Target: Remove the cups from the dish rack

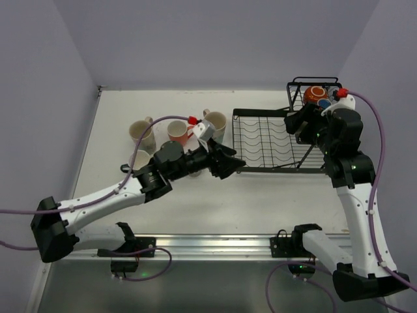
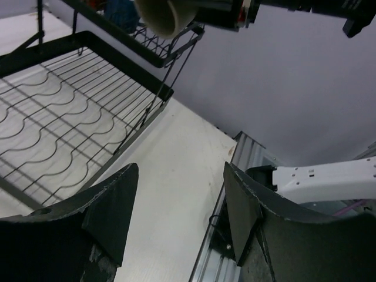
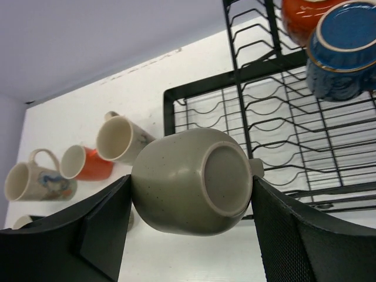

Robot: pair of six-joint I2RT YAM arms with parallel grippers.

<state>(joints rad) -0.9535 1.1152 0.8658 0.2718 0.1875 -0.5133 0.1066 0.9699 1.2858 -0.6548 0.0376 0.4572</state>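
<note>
Right claw (image 3: pixel 191 191) is clenched across a beige cup (image 3: pixel 176 176), holding it on its side over the flat tray of the dish rack (image 3: pixel 170 94), base toward the wrist camera. Its arm rises from the near right with the elbow bent and the wrist beside the raised basket, where an orange-red cup (image 3: pixel 299 14) and a blue cup (image 3: pixel 343 35) sit. By the rack's left edge the left claw (image 2: pixel 179 170) hangs spread and empty. Best handled, I judge, by passing the cup across to the empty left claw, and letting go with the right only once the left has closed on it.
</note>
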